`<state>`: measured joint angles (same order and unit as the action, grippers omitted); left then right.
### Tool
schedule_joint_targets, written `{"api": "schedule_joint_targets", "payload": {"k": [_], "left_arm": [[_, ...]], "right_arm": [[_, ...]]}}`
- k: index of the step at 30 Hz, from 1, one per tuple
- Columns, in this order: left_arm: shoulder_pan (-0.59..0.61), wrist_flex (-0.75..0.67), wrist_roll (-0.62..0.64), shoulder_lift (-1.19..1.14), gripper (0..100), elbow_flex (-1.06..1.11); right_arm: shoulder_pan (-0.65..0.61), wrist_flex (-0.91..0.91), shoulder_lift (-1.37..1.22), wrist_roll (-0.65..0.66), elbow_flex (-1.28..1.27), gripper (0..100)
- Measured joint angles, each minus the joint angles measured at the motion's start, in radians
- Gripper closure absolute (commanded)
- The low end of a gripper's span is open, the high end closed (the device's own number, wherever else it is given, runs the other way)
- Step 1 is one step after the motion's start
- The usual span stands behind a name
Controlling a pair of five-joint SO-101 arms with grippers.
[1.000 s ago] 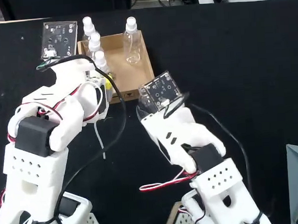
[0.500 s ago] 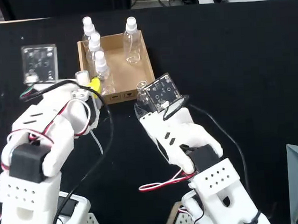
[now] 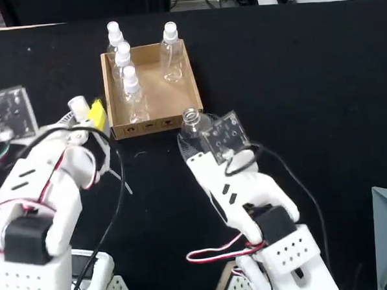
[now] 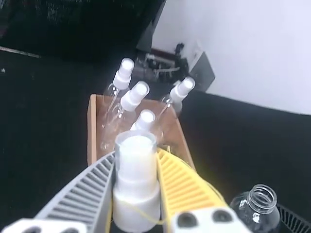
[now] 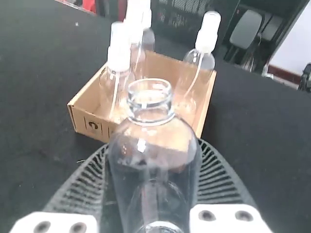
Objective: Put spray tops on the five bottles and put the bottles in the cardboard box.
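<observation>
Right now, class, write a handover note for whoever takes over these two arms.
Left gripper: shut on a white plastic spray top, beside the brown cardboard box.
Right gripper: shut on a clear plastic bottle with an open neck, near the box's front corner.
Done: four capped clear bottles stand in the box.
Left: fit the top, box that bottle.

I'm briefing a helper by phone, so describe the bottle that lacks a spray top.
Find the cardboard box on the black table. At its near corner, the right gripper holds a clear bottle; unlike the capped bottles, its neck is open.
</observation>
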<state>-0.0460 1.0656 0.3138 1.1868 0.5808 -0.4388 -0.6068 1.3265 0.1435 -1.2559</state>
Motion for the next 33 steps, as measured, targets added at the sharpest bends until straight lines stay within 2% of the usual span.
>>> {"api": "schedule_joint_targets", "payload": {"k": [6,15,18,30,33], "left_arm": [[0.002,0.0,0.025,0.083,97,0.032],[0.104,0.0,0.081,0.15,97,0.044],[0.107,0.0,0.081,0.153,97,0.044],[0.109,-0.041,0.117,0.153,97,0.046],[0.109,-0.049,0.117,0.153,97,0.046]], "right_arm": [[0.0,0.0,0.025,0.0,-0.002,88.5],[-0.012,0.038,0.026,0.0,-0.081,88.2],[-0.06,0.069,0.026,0.0,-0.107,88.2],[-0.072,0.084,0.026,0.068,-0.126,88.5],[-0.124,0.114,0.026,0.072,-0.157,88.5]]}}
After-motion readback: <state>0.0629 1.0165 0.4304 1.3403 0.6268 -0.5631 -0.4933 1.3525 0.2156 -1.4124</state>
